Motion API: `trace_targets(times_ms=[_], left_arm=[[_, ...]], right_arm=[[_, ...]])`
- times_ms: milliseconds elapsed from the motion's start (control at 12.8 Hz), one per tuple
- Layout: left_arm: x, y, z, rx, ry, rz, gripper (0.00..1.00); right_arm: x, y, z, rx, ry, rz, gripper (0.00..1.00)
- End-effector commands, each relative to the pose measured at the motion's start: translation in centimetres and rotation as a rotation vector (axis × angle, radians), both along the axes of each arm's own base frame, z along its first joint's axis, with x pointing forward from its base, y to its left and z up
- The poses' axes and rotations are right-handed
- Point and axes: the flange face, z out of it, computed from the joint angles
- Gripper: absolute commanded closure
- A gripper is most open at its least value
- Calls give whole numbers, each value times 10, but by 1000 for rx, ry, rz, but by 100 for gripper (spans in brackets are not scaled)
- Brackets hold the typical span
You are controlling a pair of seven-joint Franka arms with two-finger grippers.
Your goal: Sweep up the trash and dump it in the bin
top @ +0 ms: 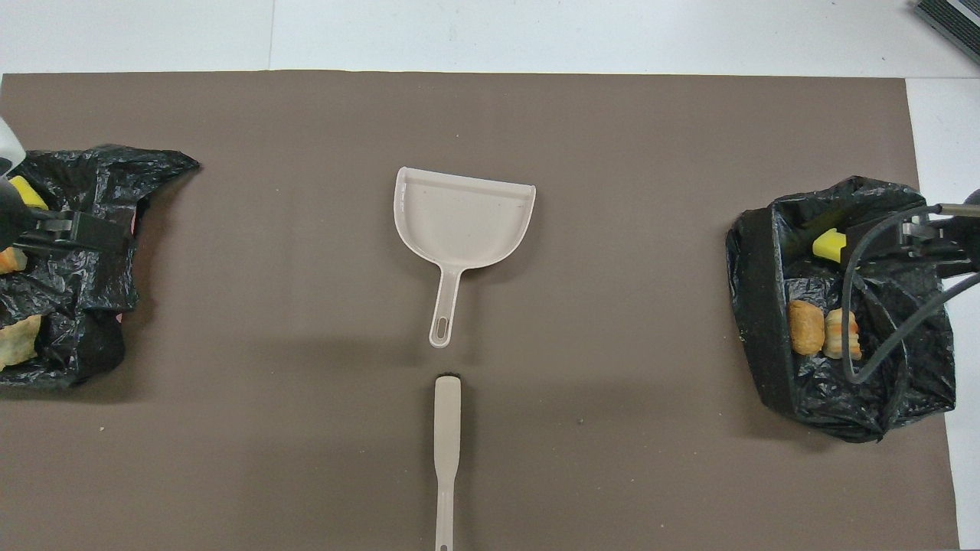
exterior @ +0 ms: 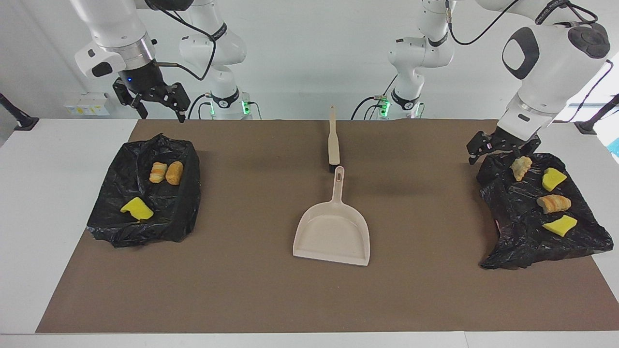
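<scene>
The trash lies in two black bags. The black-lined bin [exterior: 186,193] at the right arm's end holds two bread-like lumps [exterior: 166,172] and a yellow sponge piece [exterior: 137,209]. The crumpled black bag [exterior: 512,227] at the left arm's end holds a beige lump [exterior: 521,167], an orange-brown lump [exterior: 553,203] and two yellow sponge pieces [exterior: 552,179]. My left gripper [exterior: 503,152] is open and empty, raised high over that bag's edge. My right gripper [exterior: 162,113] is open and empty, raised high over the bin.
A beige dustpan [exterior: 333,232] lies flat mid-table with its handle toward the robots. A beige brush [exterior: 333,142] lies in line with it, nearer to the robots. A brown mat [exterior: 251,290] covers the table. The right arm's cable [top: 880,321] hangs over the bin.
</scene>
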Motion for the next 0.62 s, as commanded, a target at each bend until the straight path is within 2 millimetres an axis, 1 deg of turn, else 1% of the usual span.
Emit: trace_targets(times_ms=[0,78,156,312,389,545], left_arm=[[-18,2,8,-5,24,-25,0],[-20,2,7,-4,28,-30,0],[-18,2,8,5,25,-45,0],[-19,2,14,39,60,-66,0],[-19,4,13,50,81,-80,0],[-16,2,18,52,68,-103,0]], right_arm=[[-2,0,1,5,-3,17,0],[-1,0,1,5,-1,18,0],[-1,1,1,9,-4,19,0],[-1,1,1,12,-3,17,0],[-2,0,1,12,-3,16,0],[-2,-1,1,12,-3,14,0]])
